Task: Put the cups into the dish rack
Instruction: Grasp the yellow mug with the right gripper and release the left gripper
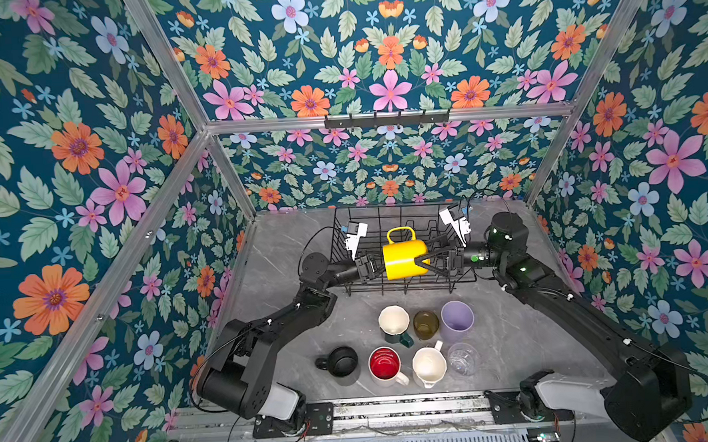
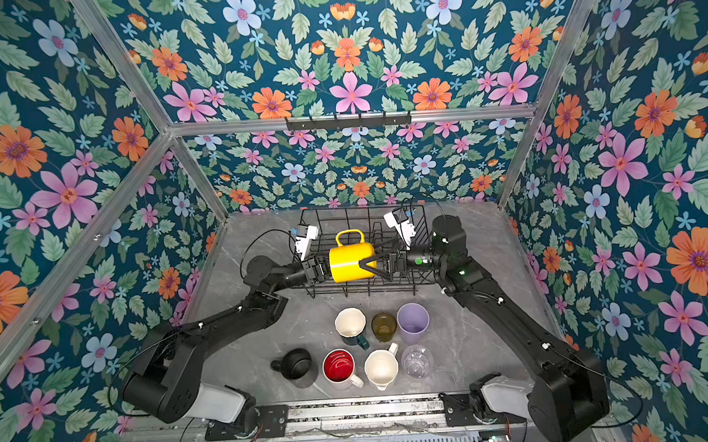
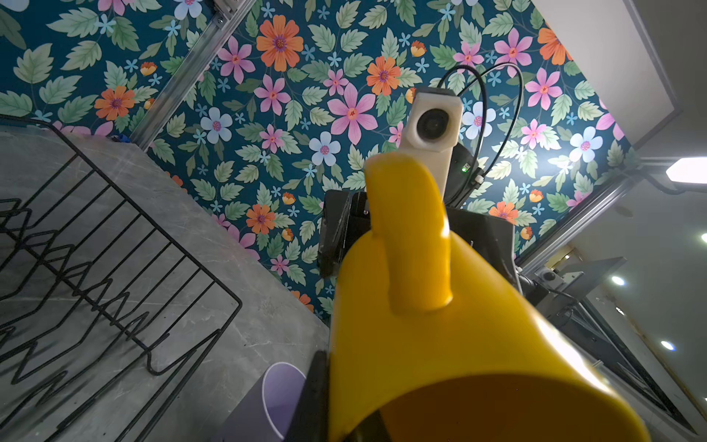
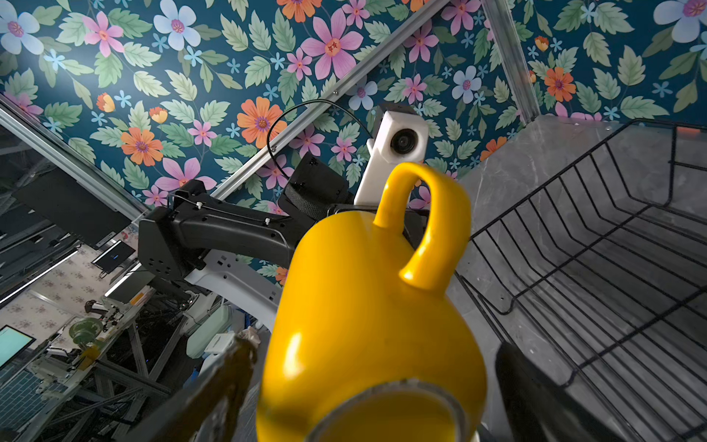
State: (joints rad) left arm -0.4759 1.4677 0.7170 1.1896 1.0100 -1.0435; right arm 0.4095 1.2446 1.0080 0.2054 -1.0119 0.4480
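A yellow mug hangs on its side above the black wire dish rack, handle pointing to the back wall. My left gripper is shut on the mug's rim. My right gripper stands open, its fingers either side of the mug's base with gaps showing. On the table in front stand a green-outside white mug, olive glass, lilac tumbler, black mug, red-inside mug, white mug and clear glass.
A narrow black hook bar is fixed on the back wall high above the rack. Floral walls with aluminium posts close in the grey marble table on three sides. Both arm bases sit on the rail at the front edge.
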